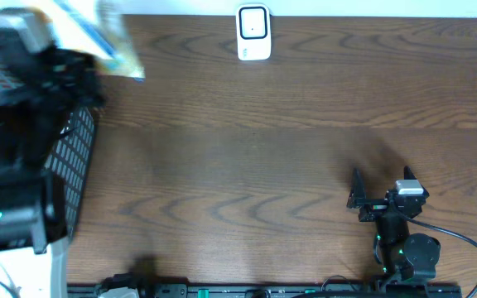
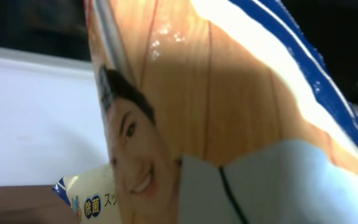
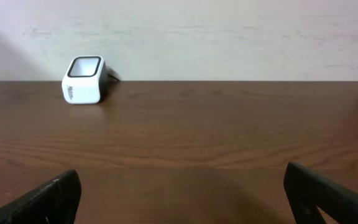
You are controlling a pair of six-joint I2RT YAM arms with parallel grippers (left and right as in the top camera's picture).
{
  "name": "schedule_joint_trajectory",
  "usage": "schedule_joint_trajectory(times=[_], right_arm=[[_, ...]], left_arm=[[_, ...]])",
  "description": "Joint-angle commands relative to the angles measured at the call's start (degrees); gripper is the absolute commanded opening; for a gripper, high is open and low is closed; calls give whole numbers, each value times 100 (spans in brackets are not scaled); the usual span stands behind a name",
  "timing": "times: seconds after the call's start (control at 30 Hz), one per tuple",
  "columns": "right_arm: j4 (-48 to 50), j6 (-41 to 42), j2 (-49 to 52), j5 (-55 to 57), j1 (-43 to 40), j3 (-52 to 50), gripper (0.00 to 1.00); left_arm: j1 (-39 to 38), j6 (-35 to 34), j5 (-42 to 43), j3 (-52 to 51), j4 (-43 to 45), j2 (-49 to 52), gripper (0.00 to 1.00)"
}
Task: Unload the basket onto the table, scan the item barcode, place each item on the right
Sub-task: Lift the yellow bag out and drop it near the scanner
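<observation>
Packet [image 1: 106, 37], blurred overhead, hides left fingers clenched on it; right fingers [image 3: 48, 199] spread

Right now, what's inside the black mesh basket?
Overhead, only the mesh wall of the basket shows; the left arm covers its interior. The left wrist camera sees a folded corner of the held packet, but what's in the basket is unclear.
</observation>
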Motion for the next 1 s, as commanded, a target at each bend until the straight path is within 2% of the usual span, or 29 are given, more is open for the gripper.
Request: schedule_joint_trajectory(times=[0.0,0.17,0.33,0.47,0.77,0.83,0.87,0.97], right_arm=[[-13,-66,-31,0,9,-11,99],[-13,-66,-31,0,9,-11,99],[-13,-66,-31,0,9,-11,99],[-13,-66,-31,0,9,-11,99],[-13,-66,-31,0,9,-11,99],[-13,-66,-31,0,9,-11,99],[-13,-66,-31,0,9,-11,99],[-13,-66,-31,0,9,-11,99]], left_arm=[[-774,254,131,101,70,348,7],[-1939,254,-522,101,4,1193,7],[-2736,332,-1322,101,-153,2096,7],[-3220,811,-1335,101,-208,2894,7],[-3823,874,-1331,101,-103,4179,8],[-3912,876,-1331,101,-81,4284,49],[-3952,876,-1331,101,-79,4308,64],[-4002,876,-1331,101,-61,4284,73]])
